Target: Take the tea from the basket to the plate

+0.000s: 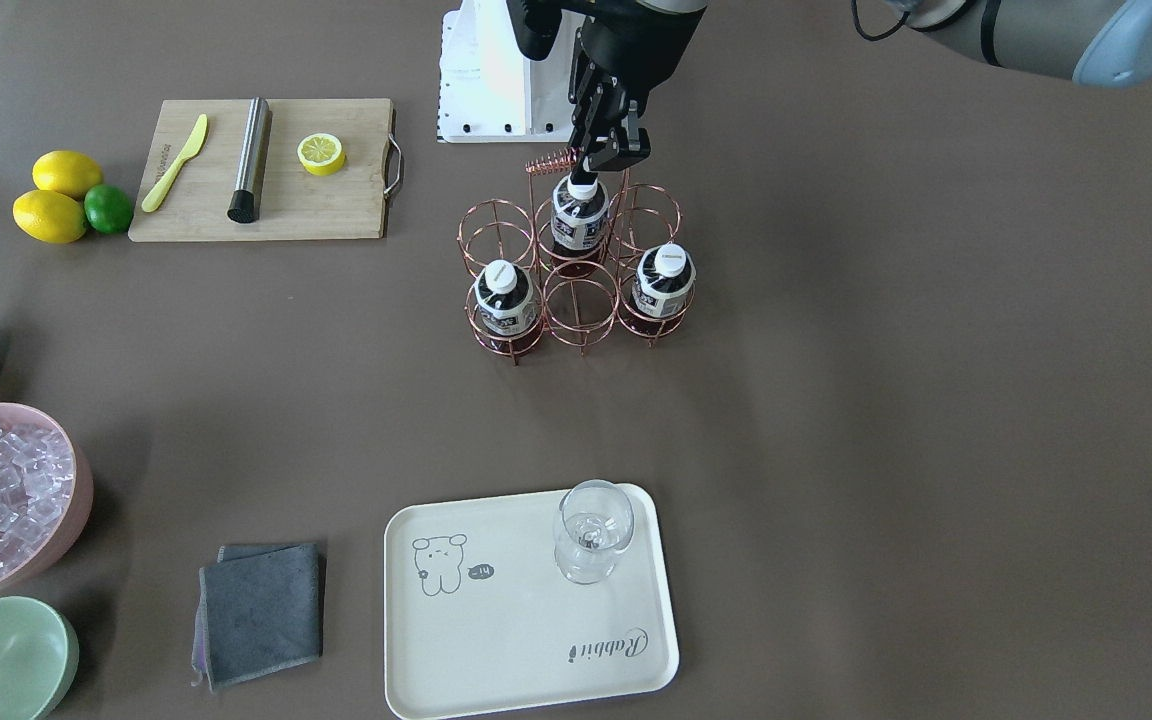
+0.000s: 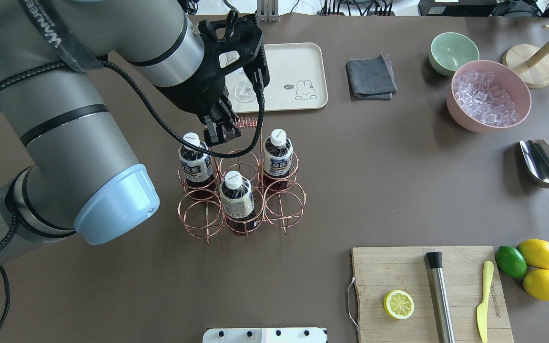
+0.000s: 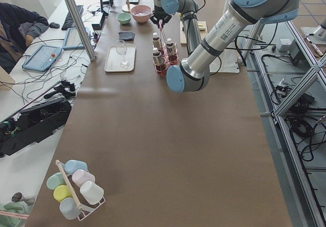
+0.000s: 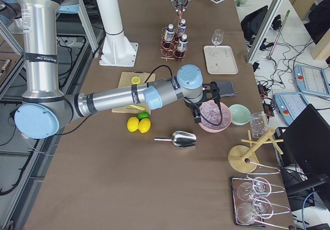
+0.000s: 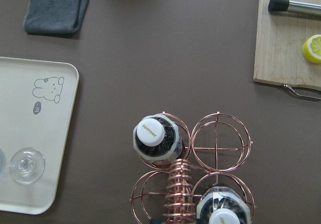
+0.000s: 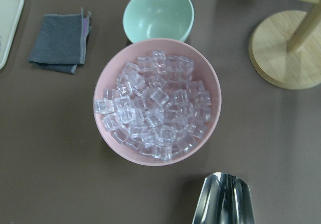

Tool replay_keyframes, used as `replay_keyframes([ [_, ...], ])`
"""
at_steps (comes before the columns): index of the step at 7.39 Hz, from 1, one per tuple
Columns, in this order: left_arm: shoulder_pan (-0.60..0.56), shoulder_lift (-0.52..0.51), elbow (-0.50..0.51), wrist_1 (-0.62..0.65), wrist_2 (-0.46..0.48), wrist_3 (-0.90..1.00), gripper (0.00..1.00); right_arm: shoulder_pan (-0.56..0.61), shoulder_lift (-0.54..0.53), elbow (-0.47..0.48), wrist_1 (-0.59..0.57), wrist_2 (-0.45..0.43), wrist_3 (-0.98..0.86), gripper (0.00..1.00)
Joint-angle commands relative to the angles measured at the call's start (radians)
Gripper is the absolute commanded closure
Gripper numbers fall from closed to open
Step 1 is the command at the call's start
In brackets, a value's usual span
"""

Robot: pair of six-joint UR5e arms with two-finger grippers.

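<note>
Nearest the robot, on its right, a wooden cutting board [image 2: 398, 271] lies on the desk [image 2: 398, 181] and carries a lemon half [image 2: 399, 305], a steel muddler [image 2: 440, 295] and a yellow knife [image 2: 483, 300]. Farther out, at mid-desk, stands the copper wire basket [image 5: 216, 147] of six rings in two rows. Three capped bottles stand upright in it: the near tea bottle [image 2: 236, 200] in the middle ring of the robot-side row, and the left tea bottle [image 2: 194, 166] and right tea bottle [image 2: 278, 157] in the end rings of the far row. The left gripper [image 1: 616, 150] hangs above the basket, its jaws closed on the coiled handle [image 5: 179, 194]. Beyond the basket lies the cream tray [image 2: 298, 62], with a stemmed glass [image 1: 591, 530] standing on it. Far right, the right gripper [image 4: 197, 117] hovers over the pink bowl of ice [image 6: 155, 103]; whether its jaws are spread cannot be told
</note>
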Motion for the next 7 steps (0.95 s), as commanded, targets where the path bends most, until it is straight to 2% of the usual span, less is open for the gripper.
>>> replay_keyframes([
  [1,0.005,0.004,0.0,0.0,0.003,0.001,1.0,-0.084,0.112,-0.028,0.212,-0.009,0.01,0.0],
  [3,0.005,0.006,0.0,0.0,0.003,0.001,1.0,-0.185,0.187,-0.034,0.327,-0.01,0.01,0.0],
  [4,0.005,0.007,-0.002,0.0,0.003,0.001,1.0,-0.236,0.222,-0.038,0.407,-0.039,0.018,0.0],
  [5,0.005,0.007,-0.002,0.0,0.003,0.001,1.0,-0.279,0.23,-0.037,0.537,-0.084,0.145,0.0],
  [7,0.005,0.009,-0.002,0.0,0.003,-0.001,1.0,-0.425,0.231,-0.042,0.857,-0.27,0.444,0.0],
])
